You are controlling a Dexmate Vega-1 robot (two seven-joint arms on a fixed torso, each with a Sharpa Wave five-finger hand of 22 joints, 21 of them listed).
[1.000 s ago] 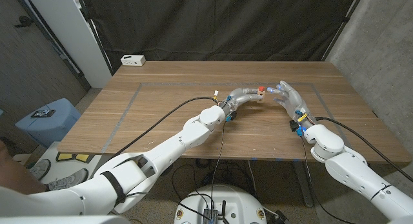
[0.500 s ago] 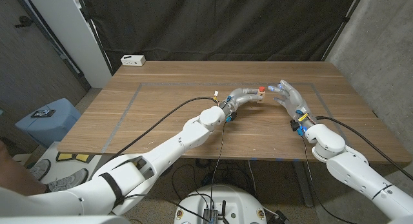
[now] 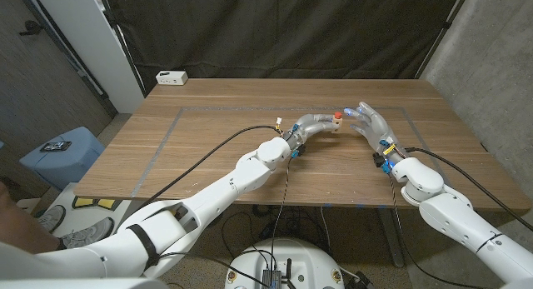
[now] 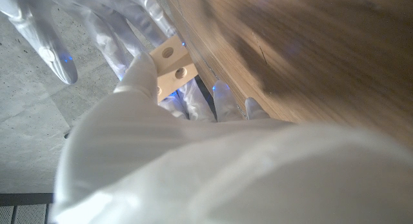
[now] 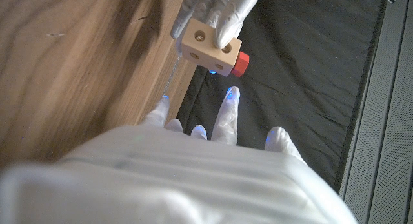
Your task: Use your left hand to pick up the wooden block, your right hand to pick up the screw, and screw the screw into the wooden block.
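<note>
Gripping wooden block (image 3: 331,125) in left hand (image 3: 312,122), lifted off the table (image 3: 208,147) near mid-far area, fingers pinching the block by its sides. Showing two drilled holes on one block face in left wrist view (image 4: 171,62). Sitting in the block's top: red-headed screw (image 3: 337,116), head sticking up, also clear in right wrist view (image 5: 240,62) against block (image 5: 210,50).

Hovering just beside that head: right hand (image 3: 371,124), fingers spread and curled loosely, holding nothing as far as visible. Fingertips (image 5: 230,95) sitting near the red head but apart; contact not confirmed in any view.

Key relation: screw axis running roughly vertical, so head pointing up, not straight at the right fingers. Right hand close to the screw; left only steadying.

Judging step: screw already started in hole, needing pinch on head and turning. Needing thumb and finger closing across the head, square to the axis.

Room: bare table around both hands, edges well apart. Risk: pushing off-axis and tilting the screw.
</note>
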